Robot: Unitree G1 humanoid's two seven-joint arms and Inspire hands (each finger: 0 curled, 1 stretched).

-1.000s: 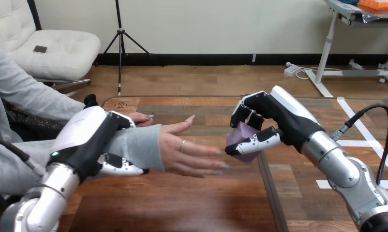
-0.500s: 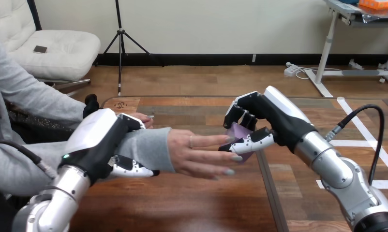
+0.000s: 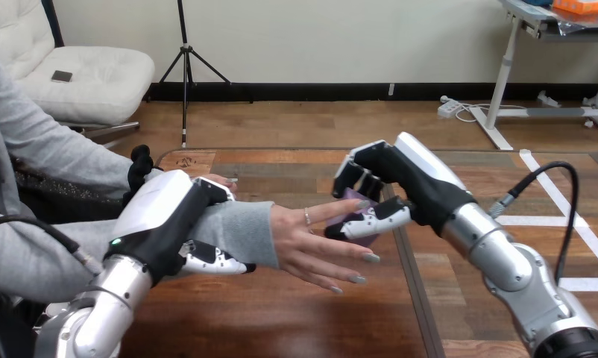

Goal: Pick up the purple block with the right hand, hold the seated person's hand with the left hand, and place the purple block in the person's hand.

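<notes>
Midway over the wooden table [image 3: 281, 321], the robot's right hand [image 3: 415, 186] pinches the purple block [image 3: 356, 200] between its curled fingers [image 3: 354, 170] above and its thumb [image 3: 370, 222] below. Most of the block is covered by that grip, so its long axis cannot be told. One purple face looks toward the view's left, toward the seated person, and a purple edge shows just under the thumb. The block sits at the fingertip end of the right hand, clear of the table and lifted above it.

The person's hand [image 3: 311, 242] reaches in from the view's left, palm open and fingers spread, pointing at the right hand. Its uppermost finger lies across the block's front, with the tip between the robot's fingers and thumb, and it seems to touch the block. The other fingers fan out lower, just beneath and in front of the block.

The right arm [image 3: 505, 268] rises from the lower right corner, bent at the wrist, with the white back of the hand turned up and the fingers aimed left.

The left hand [image 3: 162, 220] is clamped on the person's wrist [image 3: 236, 227], over the grey sleeve. Its white back rides on top, and its fingers [image 3: 214, 261] curl underneath. The left arm [image 3: 95, 313] comes up from the lower left corner.
</notes>
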